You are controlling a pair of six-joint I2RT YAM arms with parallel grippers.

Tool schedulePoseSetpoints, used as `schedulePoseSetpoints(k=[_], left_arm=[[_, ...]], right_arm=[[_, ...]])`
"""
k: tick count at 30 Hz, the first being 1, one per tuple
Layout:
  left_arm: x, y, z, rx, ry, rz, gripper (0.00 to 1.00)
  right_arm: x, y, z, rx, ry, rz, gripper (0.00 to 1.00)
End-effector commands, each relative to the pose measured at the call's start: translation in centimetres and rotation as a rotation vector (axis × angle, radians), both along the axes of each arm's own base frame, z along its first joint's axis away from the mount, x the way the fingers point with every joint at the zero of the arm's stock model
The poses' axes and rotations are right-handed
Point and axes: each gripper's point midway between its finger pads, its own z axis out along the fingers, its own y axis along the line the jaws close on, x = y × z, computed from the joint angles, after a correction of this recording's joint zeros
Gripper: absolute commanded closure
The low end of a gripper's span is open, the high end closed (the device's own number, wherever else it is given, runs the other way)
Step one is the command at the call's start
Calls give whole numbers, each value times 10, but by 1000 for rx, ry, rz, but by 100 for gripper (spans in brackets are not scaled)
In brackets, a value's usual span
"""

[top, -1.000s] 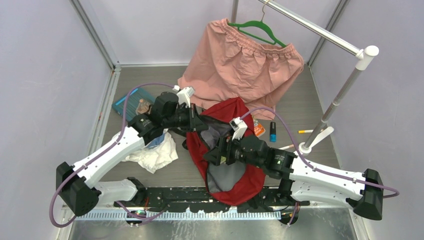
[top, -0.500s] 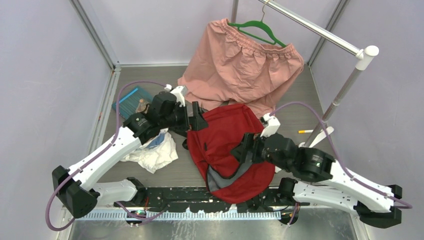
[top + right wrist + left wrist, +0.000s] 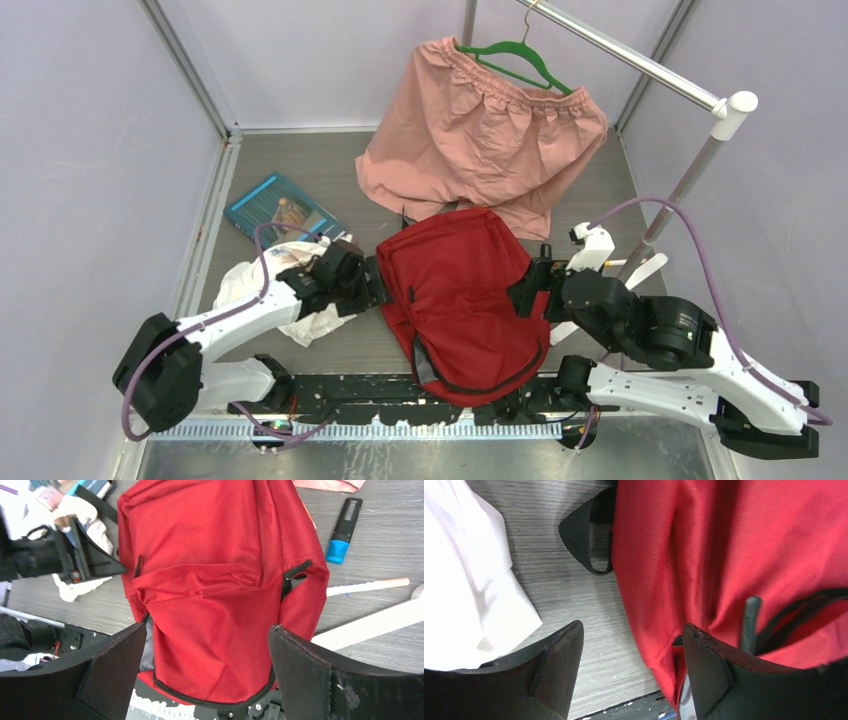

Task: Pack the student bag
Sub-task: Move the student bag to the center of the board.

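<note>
The student bag point(image 3: 460, 290) is a large red backpack lying flat in the middle of the table, its flap down. A strip of grey lining point(image 3: 425, 362) shows at its near left edge. My left gripper point(image 3: 378, 285) sits low at the bag's left edge and is open. In the left wrist view the gripper point(image 3: 631, 627) has bare table and the bag's red hem point(image 3: 659, 645) between its fingers. My right gripper point(image 3: 522, 292) hovers open at the bag's right side. In the right wrist view this gripper point(image 3: 207, 630) looks down on the whole bag point(image 3: 215, 565) and holds nothing.
Pink shorts point(image 3: 480, 130) hang on a green hanger from the rail point(image 3: 640, 55) behind the bag. A white plastic bag point(image 3: 310, 322) lies under the left arm, and a teal book point(image 3: 280, 208) lies farther back. A blue marker point(image 3: 342, 530) and a pencil point(image 3: 367, 586) lie right of the bag.
The left gripper opened, let go of the bag's flap and drew back to the near left. The right arm pulled out of the bag's mouth to the right. The flap now lies flat.
</note>
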Motion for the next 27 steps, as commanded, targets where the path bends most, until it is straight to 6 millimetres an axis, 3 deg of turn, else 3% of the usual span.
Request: schedulePoseSetpoints(k=[1,6,9,10,13,16,18,23,26,27], left_arm=[[27,-29,3,-133,-47,77,31],[30,-41,-28,-140,12,71,54],[34,-43,-26,-129,12,73,96],[38,-42,-15,-120,-14,66,100],[51,-24,32,-51,-157,70,100],[64,13,83,27,-315,113,100],[69,38,103,57,-348,130,100],[79,90,100,130,-258,182,100],[84,103,94,130,-214,210,99],[85,104,95,127,-205,213,91]], right_arm=[[13,6,12,67,-72,-42,3],[19,13,7,50,-74,-57,3],[22,22,7,61,-82,-49,3],[24,27,6,57,-79,-42,3],[25,36,-1,28,-61,-25,3],[28,50,-3,-1,-53,14,3],[34,58,-4,-39,-58,26,3],[48,75,-7,-131,-76,41,0],[56,85,-15,-180,-77,81,0],[60,85,-20,-203,-66,92,0]])
